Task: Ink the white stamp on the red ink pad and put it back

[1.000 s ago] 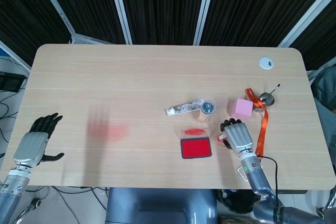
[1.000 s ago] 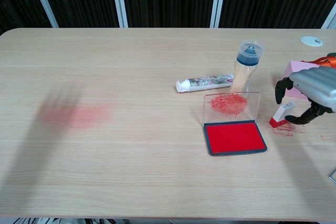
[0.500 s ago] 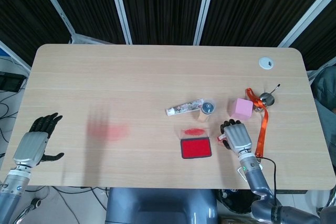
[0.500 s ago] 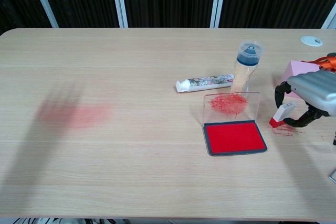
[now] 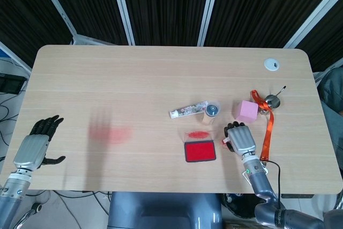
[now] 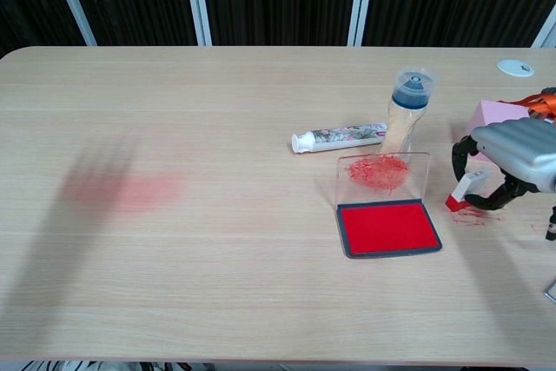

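On the wooden table (image 5: 161, 79), the right hand (image 6: 512, 158) curls around the white stamp (image 6: 467, 188) just right of the red ink pad (image 6: 387, 228), contact unclear; the left hand (image 5: 36, 146) hovers open.

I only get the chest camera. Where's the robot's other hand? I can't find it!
Observer: The left hand is at the table's front left corner, fingers apart, holding nothing.
Operator: What's that orange bit behind the pink block?
Observer: An orange strap. It runs past the pink block toward the table's front, beside the right hand.
Operator: Anything else back there?
Observer: A small metal object sits at the strap's far end.
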You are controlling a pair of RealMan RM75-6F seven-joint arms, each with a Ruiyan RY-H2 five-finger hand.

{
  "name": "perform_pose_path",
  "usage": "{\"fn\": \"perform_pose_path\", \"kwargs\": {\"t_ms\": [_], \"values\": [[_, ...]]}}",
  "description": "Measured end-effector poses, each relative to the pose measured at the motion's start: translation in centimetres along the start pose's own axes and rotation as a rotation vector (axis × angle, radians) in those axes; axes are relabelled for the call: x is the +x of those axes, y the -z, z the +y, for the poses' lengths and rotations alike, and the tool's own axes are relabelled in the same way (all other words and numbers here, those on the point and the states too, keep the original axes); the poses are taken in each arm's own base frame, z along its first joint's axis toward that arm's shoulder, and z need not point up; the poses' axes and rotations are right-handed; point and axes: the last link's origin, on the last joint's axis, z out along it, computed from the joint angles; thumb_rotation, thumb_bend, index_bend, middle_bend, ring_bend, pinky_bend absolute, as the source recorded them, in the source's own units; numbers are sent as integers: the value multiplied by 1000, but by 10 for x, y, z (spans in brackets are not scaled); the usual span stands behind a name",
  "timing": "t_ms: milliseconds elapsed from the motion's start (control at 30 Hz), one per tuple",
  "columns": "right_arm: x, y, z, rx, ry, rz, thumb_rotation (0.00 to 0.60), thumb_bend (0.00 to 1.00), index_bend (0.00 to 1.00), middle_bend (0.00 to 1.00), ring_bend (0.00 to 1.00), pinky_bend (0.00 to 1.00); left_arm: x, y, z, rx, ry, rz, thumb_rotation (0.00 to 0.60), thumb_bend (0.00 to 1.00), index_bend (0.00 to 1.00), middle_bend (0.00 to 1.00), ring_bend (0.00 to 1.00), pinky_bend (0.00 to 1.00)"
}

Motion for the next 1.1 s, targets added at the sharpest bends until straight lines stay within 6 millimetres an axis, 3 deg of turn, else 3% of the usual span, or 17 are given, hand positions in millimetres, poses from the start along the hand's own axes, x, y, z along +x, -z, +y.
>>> {"fn": "perform_pose_path", "kwargs": {"t_ms": [633,867,1100], "values": [[-3,1,-6,7,1,-4,600,402,554,398,308,378,0,0,0,1,-1,-2,600,5,0,0,0,0],[-2,1,-8,15,0,10,600,646,706,588,492,561,0,0,0,2,0,-3,600,5,0,0,0,0],[2,6,-6,31,-3,42,600,680,748,623,531,591,-1,0,0,2,0,-4,600,4,0,0,0,0]]}}
